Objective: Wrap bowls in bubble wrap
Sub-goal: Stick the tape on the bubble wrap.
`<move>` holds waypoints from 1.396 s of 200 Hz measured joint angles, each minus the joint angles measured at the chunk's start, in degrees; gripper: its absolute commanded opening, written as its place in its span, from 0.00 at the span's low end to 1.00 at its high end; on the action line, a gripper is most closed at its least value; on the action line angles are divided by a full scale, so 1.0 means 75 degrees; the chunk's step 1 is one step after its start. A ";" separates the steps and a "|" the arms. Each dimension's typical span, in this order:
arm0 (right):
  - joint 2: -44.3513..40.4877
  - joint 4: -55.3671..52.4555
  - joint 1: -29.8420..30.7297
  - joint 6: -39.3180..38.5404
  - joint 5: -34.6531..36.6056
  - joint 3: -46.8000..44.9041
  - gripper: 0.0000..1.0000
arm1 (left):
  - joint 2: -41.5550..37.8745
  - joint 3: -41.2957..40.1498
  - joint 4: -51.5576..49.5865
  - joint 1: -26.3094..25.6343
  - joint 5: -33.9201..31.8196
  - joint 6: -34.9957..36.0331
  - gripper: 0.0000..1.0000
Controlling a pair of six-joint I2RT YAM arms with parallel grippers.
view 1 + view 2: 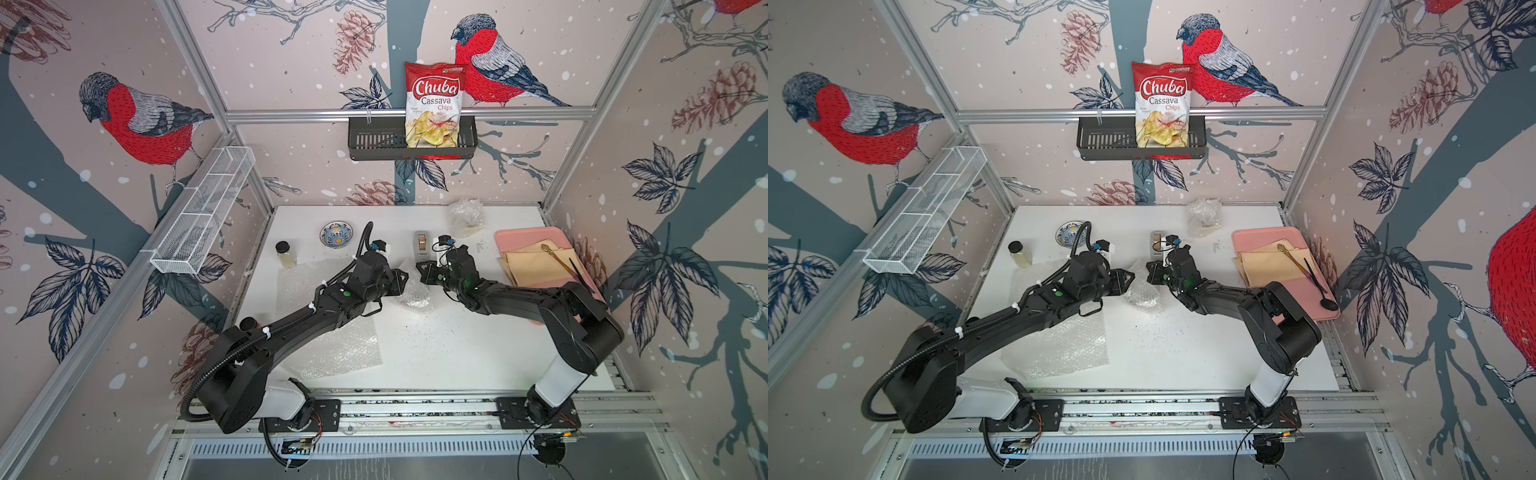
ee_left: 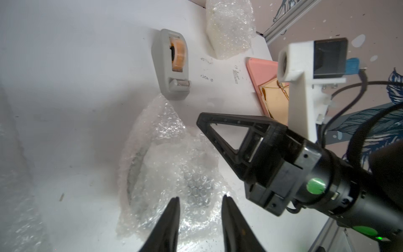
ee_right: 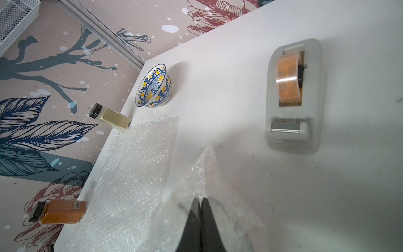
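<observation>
A bundle of bubble wrap [image 1: 413, 293] lies mid-table between both grippers, and a bowl's dark rim [image 2: 135, 170] shows faintly through it. My left gripper [image 2: 201, 197] hovers over the bundle's edge, jaws apart, nothing pinched. My right gripper [image 3: 200, 199] is shut, its tips touching the wrap's raised fold; whether it pinches film is unclear. A blue-and-yellow bowl [image 1: 336, 235] sits bare at the back left. A flat bubble wrap sheet [image 1: 332, 336] lies under the left arm. A second wrapped bundle [image 1: 466, 216] rests at the back.
A grey tape dispenser [image 1: 423, 245] stands just behind the grippers. A glass jar with a black lid [image 1: 285, 253] and an orange-filled jar [image 3: 61, 212] stand along the left edge. A pink tray [image 1: 519, 239] with tan paper and spoons sits at the right.
</observation>
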 measured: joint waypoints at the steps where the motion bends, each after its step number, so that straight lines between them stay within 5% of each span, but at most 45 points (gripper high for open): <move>1: 0.0000 0.0000 0.0000 0.0000 0.0003 0.0000 0.05 | 0.0012 0.0003 0.0020 -0.0003 0.0029 -0.0003 0.27; 90: -0.0009 0.0006 0.0073 0.0000 0.0119 -0.0023 0.06 | 0.1032 0.0207 0.1128 -0.0023 0.1110 -0.0595 0.17; 279: 0.0184 0.0070 -0.0067 0.0003 0.0128 -0.0207 0.06 | 0.3214 0.0836 0.1740 -0.0006 0.0717 -0.0507 0.12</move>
